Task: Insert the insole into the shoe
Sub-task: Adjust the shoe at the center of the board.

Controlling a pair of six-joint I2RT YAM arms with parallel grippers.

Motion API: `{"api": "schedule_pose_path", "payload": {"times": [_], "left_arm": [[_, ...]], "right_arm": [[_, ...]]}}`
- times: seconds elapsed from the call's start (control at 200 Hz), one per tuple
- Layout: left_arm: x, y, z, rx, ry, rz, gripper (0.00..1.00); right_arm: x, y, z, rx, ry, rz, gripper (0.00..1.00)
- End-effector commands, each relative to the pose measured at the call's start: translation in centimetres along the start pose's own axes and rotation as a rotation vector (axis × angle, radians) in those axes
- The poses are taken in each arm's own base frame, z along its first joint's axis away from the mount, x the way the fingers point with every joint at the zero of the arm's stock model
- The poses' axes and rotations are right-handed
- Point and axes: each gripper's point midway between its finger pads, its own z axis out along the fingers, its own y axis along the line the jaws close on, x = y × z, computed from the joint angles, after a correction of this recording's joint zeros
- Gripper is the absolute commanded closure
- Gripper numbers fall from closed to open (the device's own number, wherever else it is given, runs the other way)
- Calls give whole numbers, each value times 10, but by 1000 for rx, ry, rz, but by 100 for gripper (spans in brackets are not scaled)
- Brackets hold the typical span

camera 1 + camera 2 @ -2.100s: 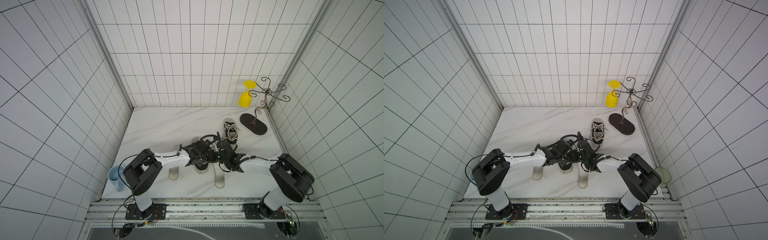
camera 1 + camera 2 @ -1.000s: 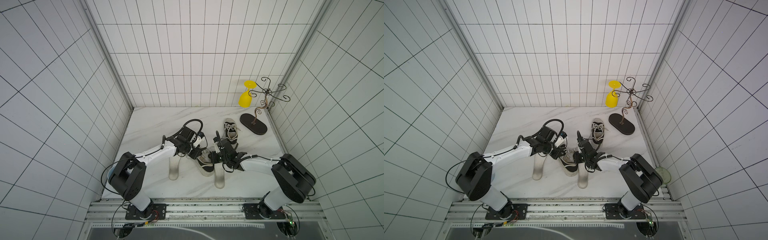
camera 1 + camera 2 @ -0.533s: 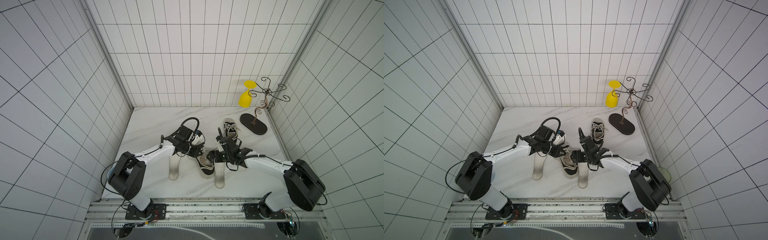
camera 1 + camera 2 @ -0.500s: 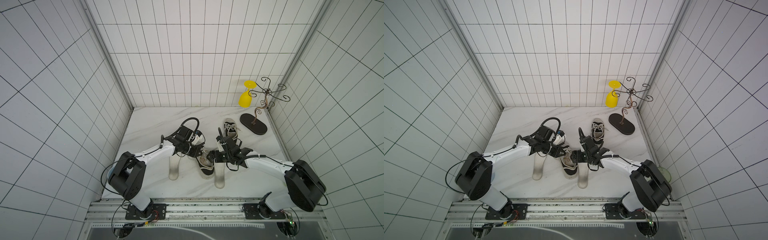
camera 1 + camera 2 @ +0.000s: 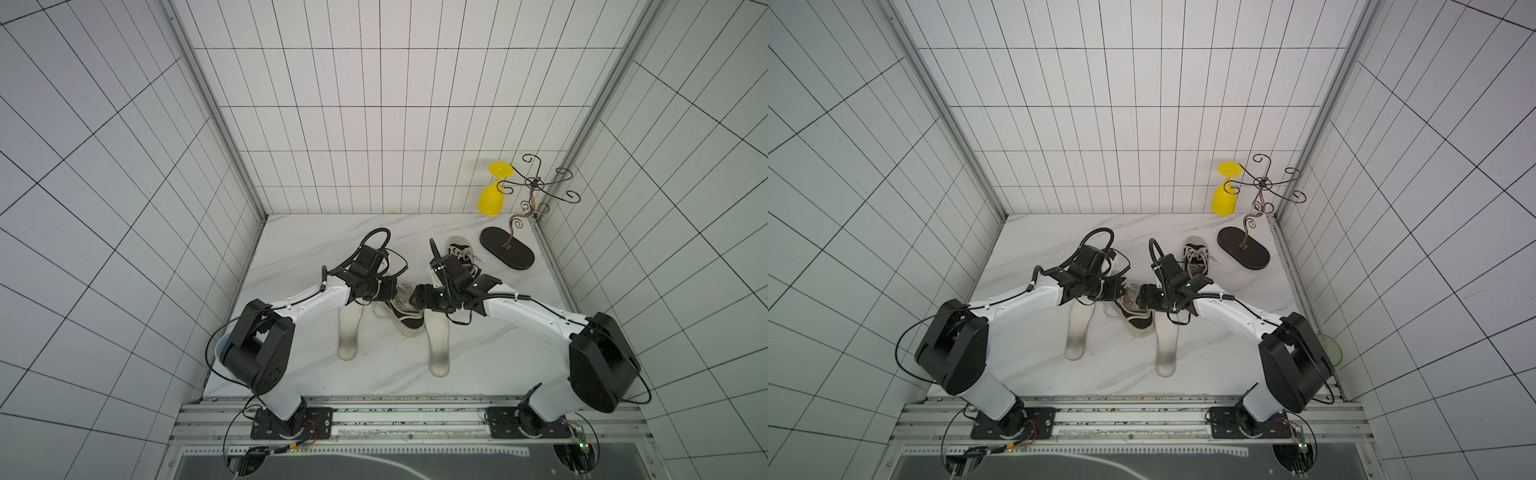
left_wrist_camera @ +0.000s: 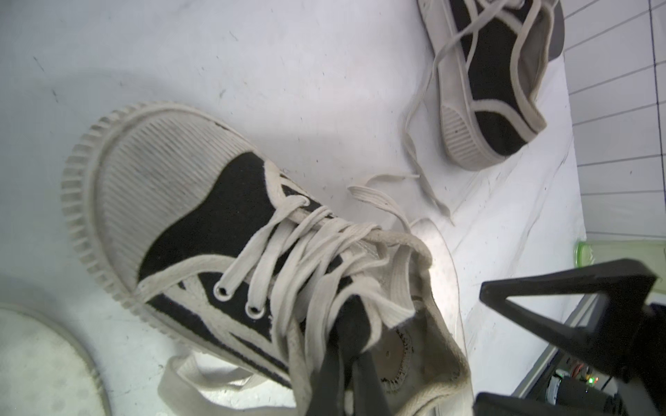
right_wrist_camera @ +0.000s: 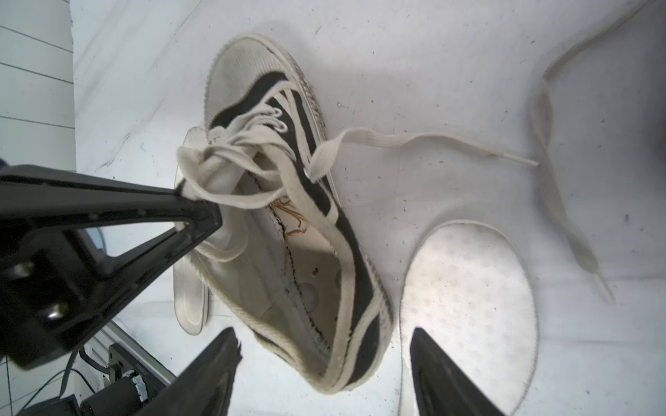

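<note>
My left gripper (image 6: 351,367) clamped on the shoe (image 5: 409,326) tongue, right gripper (image 7: 322,335) spread apart over its heel, nearest insole (image 5: 439,345) lying flat at five o'clock of that claw, just beside the shoe.

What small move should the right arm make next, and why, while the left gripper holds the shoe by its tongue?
Probably shift the right gripper, whose jaws stand open above the heel of the shoe, sideways over the insole lying flat beside it, ready to pick it up. The left gripper is clamped on the tongue, the shoe's mouth gapes, and its inside looks bare.
</note>
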Motion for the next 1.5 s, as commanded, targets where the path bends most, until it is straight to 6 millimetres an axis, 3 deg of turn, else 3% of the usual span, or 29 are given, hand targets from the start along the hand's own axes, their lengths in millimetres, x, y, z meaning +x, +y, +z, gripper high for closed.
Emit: {"api": "schedule_pose_path", "payload": {"times": [0.0,0.315,0.535,0.615,0.715,0.955,1.169,1.259,1.384,1.494], "left_arm": [[-36,-18,-8,38,-125,-94,100],[-22,-23,-1,30,-113,-109,100],[-14,-14,2,3,-104,-114,100],[-14,-13,3,11,-103,-124,100],[-13,-13,4,23,-95,-136,100],[-21,-19,-4,181,2,-93,100],[11,-9,-16,319,214,-11,100],[23,-13,-18,338,242,8,100],[36,-31,-17,350,280,79,100],[40,-23,-9,294,308,94,100]], "right_arm": [[-16,8,-1,31,-9,46,28],[-35,-22,14,106,-39,142,30],[-42,-16,19,71,-34,174,33],[-34,-21,25,81,-11,180,38],[-20,-30,35,93,20,187,56],[11,-68,43,217,51,119,82],[7,-95,41,383,-8,-41,85],[-5,-86,40,368,-37,-67,85],[-33,-54,36,288,-93,-83,84],[-48,-33,40,229,-89,-92,79]]}}
